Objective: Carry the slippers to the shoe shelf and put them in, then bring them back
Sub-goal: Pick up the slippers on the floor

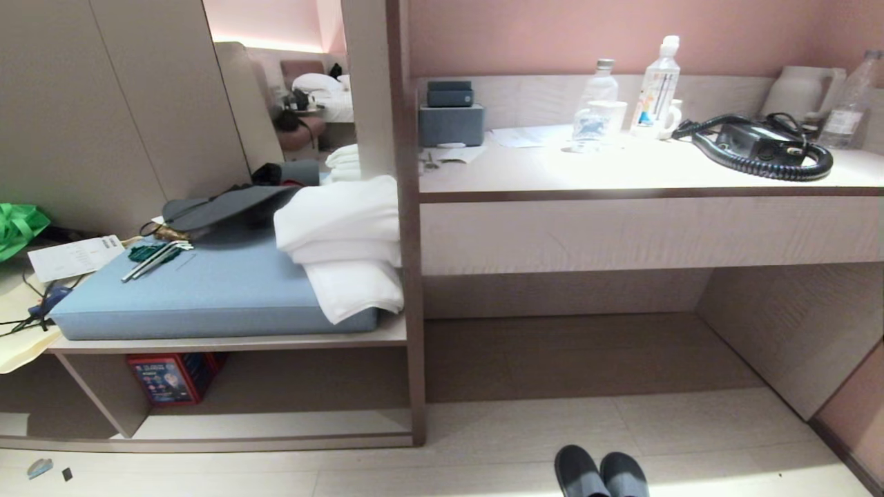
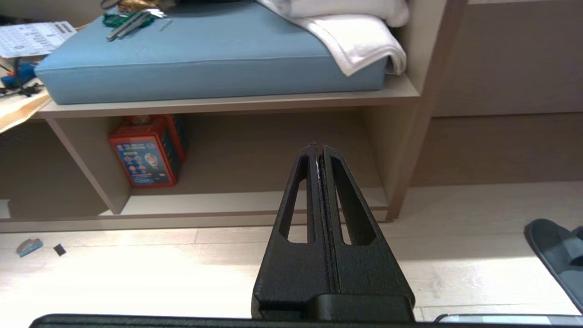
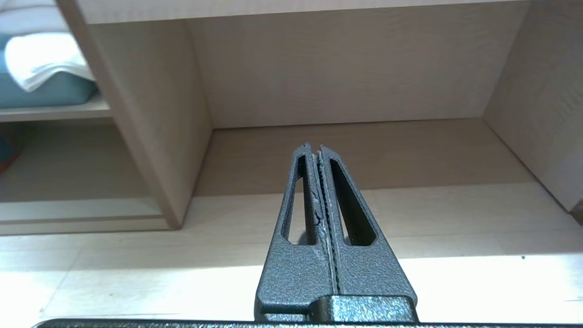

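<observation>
Red box [image 1: 174, 377] in shoe shelf [image 1: 276, 422]

Black, textured left claw [image 2: 319, 146]; slotted, tapered fingers [image 2: 300, 191]

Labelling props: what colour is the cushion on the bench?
Light blue cushion, clearest in the left wrist view.

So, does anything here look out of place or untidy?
Yes. White towels hang loosely over the blue cushion's edge, two small scraps lie on the floor beside the shoe shelf, and a red box sits inside that shelf. The slippers stand neatly together on the floor.
</observation>
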Robot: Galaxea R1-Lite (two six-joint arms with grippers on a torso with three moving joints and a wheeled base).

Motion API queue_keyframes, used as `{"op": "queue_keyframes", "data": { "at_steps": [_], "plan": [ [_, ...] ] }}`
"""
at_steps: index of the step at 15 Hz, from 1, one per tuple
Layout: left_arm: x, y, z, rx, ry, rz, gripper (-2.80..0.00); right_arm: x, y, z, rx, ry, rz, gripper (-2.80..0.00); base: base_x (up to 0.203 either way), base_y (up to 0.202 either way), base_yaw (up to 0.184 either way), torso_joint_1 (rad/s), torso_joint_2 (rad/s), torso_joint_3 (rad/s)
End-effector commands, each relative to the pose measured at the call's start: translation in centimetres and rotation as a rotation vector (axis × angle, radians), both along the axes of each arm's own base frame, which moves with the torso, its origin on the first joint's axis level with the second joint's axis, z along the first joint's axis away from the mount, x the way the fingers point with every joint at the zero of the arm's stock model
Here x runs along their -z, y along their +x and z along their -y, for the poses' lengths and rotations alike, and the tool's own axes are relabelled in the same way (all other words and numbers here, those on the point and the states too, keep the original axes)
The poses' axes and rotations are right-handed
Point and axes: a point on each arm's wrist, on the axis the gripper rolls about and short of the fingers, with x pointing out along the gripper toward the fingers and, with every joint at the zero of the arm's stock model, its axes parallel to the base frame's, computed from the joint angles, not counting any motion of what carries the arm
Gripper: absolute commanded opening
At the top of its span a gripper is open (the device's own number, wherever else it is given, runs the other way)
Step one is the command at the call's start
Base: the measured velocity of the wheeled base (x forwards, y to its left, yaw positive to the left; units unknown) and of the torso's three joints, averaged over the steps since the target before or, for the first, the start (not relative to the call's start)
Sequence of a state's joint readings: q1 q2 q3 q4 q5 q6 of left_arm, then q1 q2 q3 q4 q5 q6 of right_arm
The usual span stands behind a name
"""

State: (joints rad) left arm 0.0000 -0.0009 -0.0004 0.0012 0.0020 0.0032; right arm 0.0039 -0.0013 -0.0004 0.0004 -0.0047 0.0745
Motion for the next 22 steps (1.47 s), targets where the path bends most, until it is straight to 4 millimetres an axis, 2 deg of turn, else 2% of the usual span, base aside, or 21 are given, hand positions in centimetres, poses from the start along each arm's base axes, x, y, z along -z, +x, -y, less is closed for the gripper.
{"op": "queue_keyframes", "data": {
  "at_steps": [1,14,22],
  "plan": [
    [0.01,0.01,0.0,-0.001,0.0,-0.002,-2.8,-0.01,0.0,0.0,0.001,0.001,0.001,-2.8,0.0,-0.096,0.001,0.007,0.01,0.002],
    [-0.01,0.0,0.0,-0.002,-0.005,-0.002,-2.8,-0.04,0.0,0.0,0.001,0.0,0.001,-2.8,0.0,0.0,0.0,0.0,0.0,-0.002],
    [-0.01,0.0,0.0,-0.003,-0.005,-0.002,-2.8,-0.03,-0.01,0.0,0.001,-0.001,0.002,-2.8,0.0,0.0,0.0,0.003,0.0,-0.179]
  ]
}}
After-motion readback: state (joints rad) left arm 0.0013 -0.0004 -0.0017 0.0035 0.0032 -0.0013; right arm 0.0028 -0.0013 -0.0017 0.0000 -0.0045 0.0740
